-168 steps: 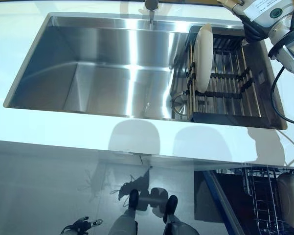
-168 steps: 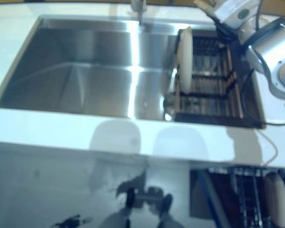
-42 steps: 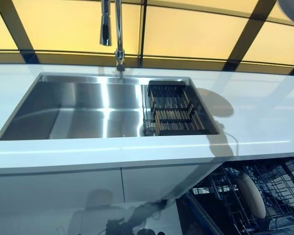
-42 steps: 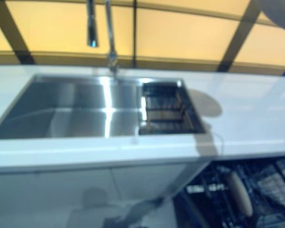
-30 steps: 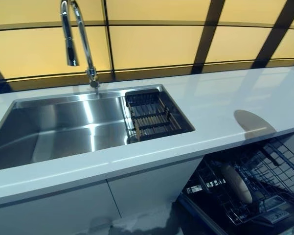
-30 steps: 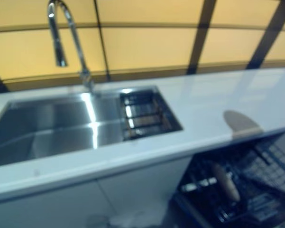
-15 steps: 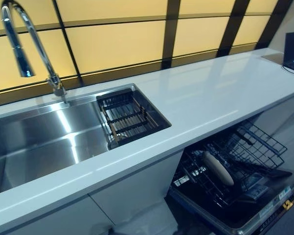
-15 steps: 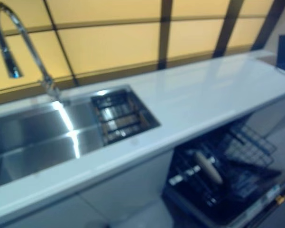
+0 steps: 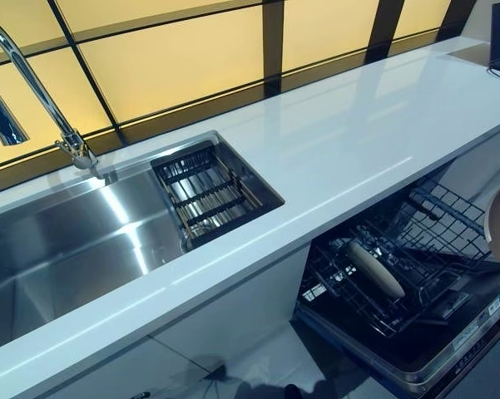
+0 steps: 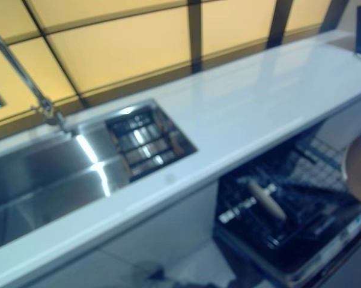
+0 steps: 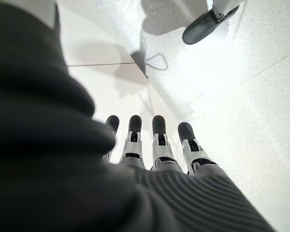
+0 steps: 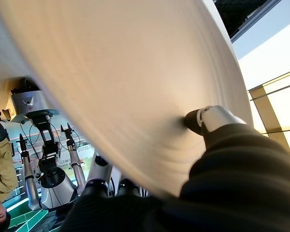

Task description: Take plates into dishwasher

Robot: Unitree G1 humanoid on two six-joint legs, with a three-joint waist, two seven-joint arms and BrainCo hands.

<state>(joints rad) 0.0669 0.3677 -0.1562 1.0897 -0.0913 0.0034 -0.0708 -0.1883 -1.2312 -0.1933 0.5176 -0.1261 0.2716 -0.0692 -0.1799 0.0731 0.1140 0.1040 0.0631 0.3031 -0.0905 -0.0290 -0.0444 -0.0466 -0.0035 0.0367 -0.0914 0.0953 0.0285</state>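
Right hand pinches plate near open dishwasher rack; left hand relaxed, empty. Risk: plate striking 1 racked plate or bench edge, slipping.

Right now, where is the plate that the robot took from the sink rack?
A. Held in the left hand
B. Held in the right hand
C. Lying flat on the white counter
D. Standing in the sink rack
B: the right wrist view shows the plate filling the frame with the right hand pinching it, while the sink rack is empty.
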